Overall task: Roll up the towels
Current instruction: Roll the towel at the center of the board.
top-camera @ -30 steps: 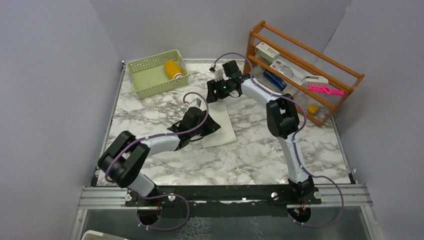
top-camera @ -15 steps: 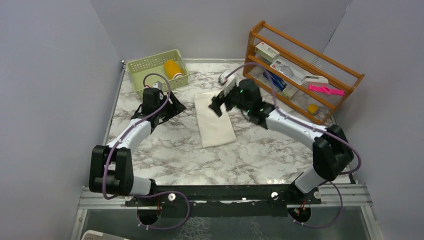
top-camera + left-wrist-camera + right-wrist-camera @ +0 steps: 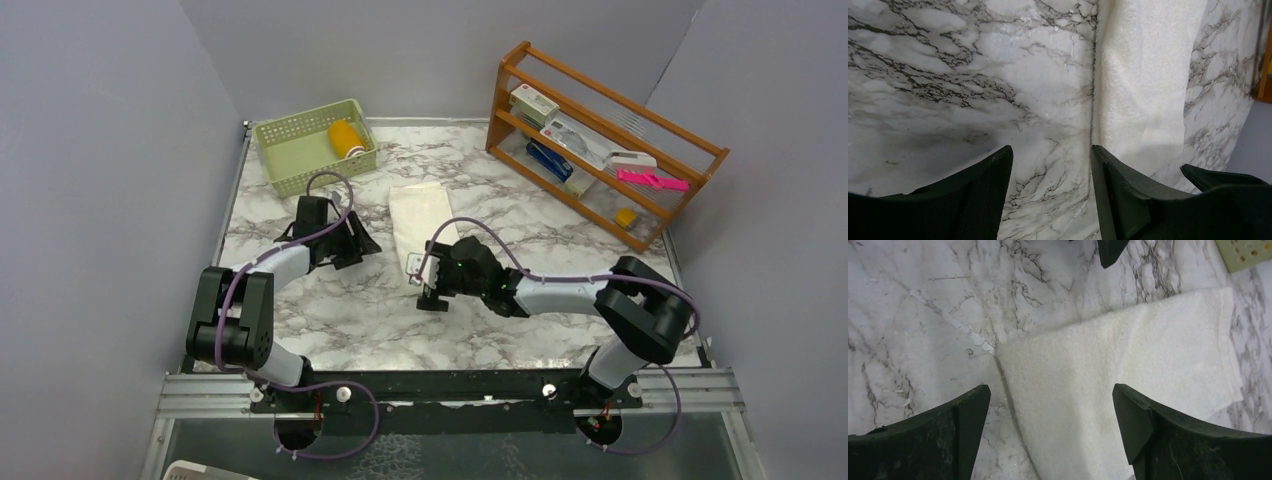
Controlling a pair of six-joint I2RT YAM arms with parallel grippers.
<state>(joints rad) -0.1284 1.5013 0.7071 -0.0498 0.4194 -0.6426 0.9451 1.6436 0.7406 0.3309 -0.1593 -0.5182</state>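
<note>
From above, a green basket (image 3: 300, 155) sits at the far left of the marble table (image 3: 500, 325). The yellow towel (image 3: 346, 138) lies in it as a roll. No wrist camera shows this towel. The right wrist view catches only a corner of the basket (image 3: 1248, 252).

Nearer and just right of the basket, the left gripper (image 3: 358, 240) hangs low, pointing toward the white towel (image 3: 425, 225) and stopping short of its left edge. Its own camera shows what the top view cannot. The left gripper (image 3: 1050, 155) is released, its jaws apart over bare marble. The white towel (image 3: 1143, 85) starts just past the right finger (image 3: 1113, 185).

The white towel lies flat in the middle of the table, a long strip running from far to near. The right gripper (image 3: 424, 285) is at its near left corner. From above, the arm hides how the jaws stand. The right wrist view shows the right gripper (image 3: 1050, 390) released, jaws spread wide. The white towel (image 3: 1128, 365) has its corner between them. The left finger (image 3: 948, 435) is over marble and the right finger is over cloth. Whether they touch the cloth cannot be told.

A wooden rack (image 3: 610, 100) stands far right, seen whole only from above.
</note>
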